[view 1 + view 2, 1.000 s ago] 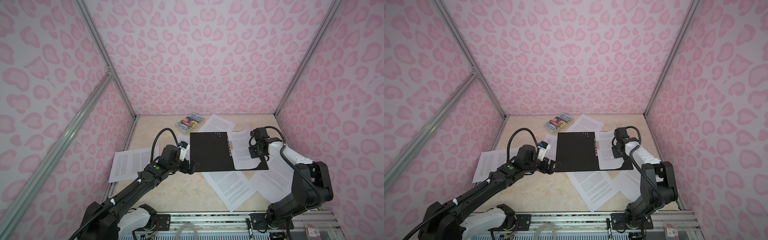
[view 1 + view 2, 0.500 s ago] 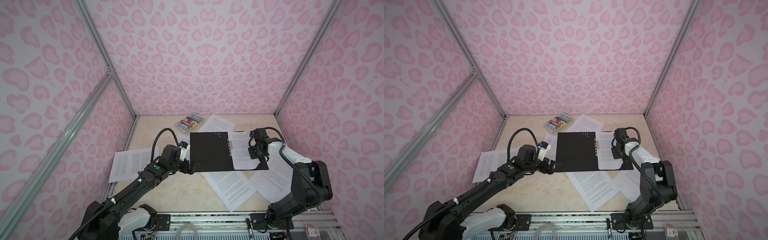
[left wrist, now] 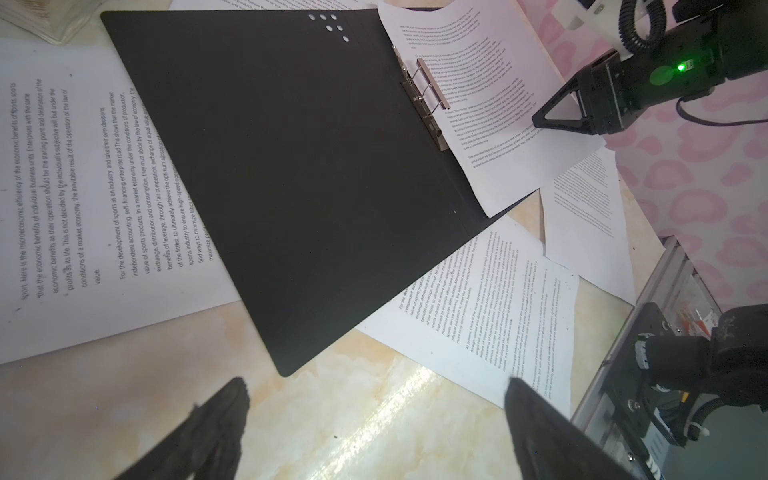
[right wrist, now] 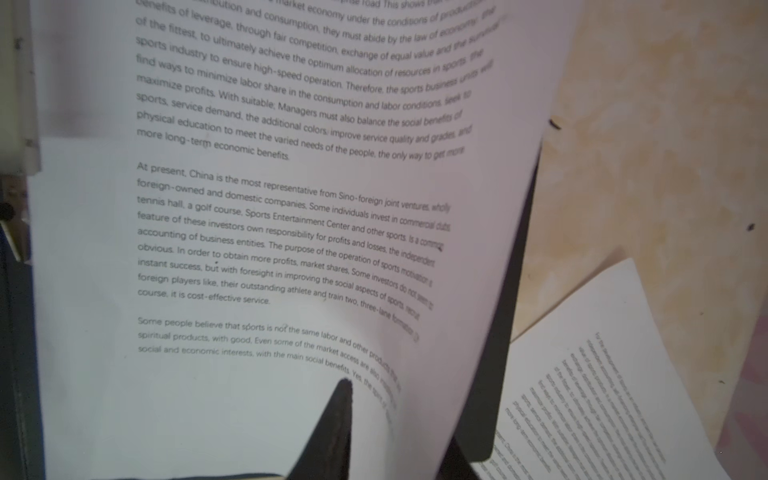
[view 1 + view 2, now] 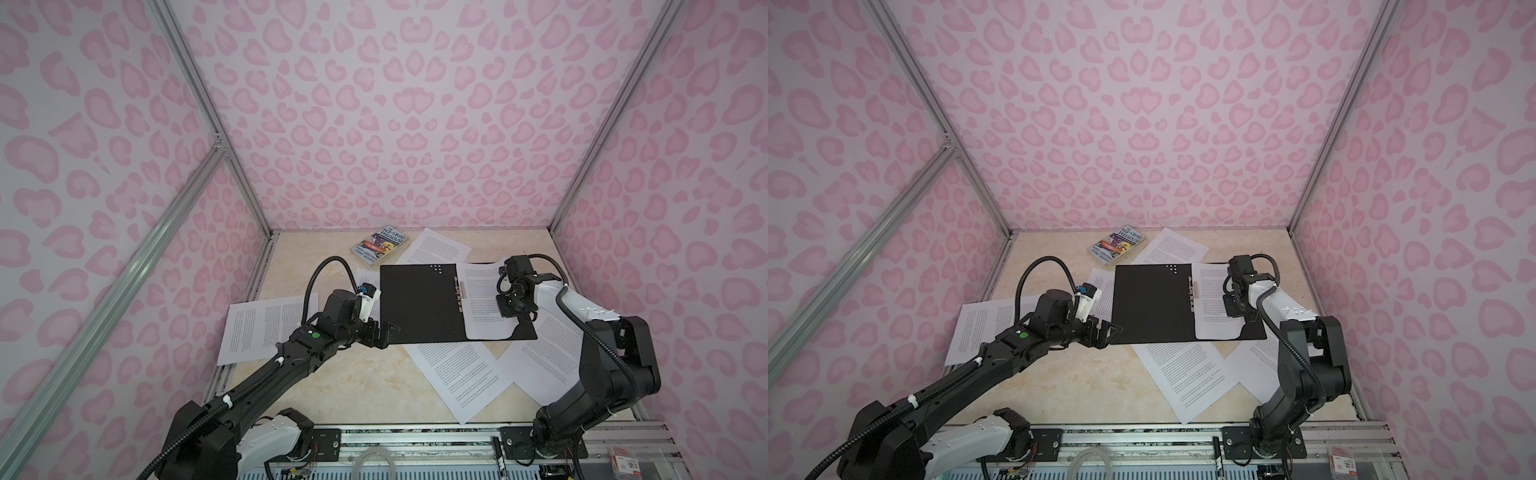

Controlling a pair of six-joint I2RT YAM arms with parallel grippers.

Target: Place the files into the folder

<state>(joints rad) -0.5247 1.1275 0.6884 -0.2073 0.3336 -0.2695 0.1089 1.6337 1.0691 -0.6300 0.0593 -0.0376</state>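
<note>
The folder (image 5: 415, 307) (image 5: 1150, 307) lies open, black inside up, in the middle of the table, with its metal clip (image 3: 424, 99) at the spine. One of the files (image 5: 482, 299) (image 4: 249, 208) rests on its right half. My right gripper (image 5: 508, 309) (image 4: 399, 415) is at that sheet's right edge. Its jaws stand slightly apart, open, with the curled paper edge loose between them. My left gripper (image 5: 388, 332) (image 3: 376, 386) hovers wide open and empty just off the folder's front left corner. Other files lie loose on the left (image 5: 266, 328), in front (image 5: 457, 374), on the right (image 5: 544, 361) and behind (image 5: 436, 247).
A colourful paperback book (image 5: 380, 245) lies at the back, near the wall. Pink patterned walls close in the table on three sides. A metal rail (image 5: 415, 440) with both arm bases runs along the front edge.
The right gripper's jaws have parted a little at the sheet's edge. The sheet has settled on the folder. The left arm has not moved.
</note>
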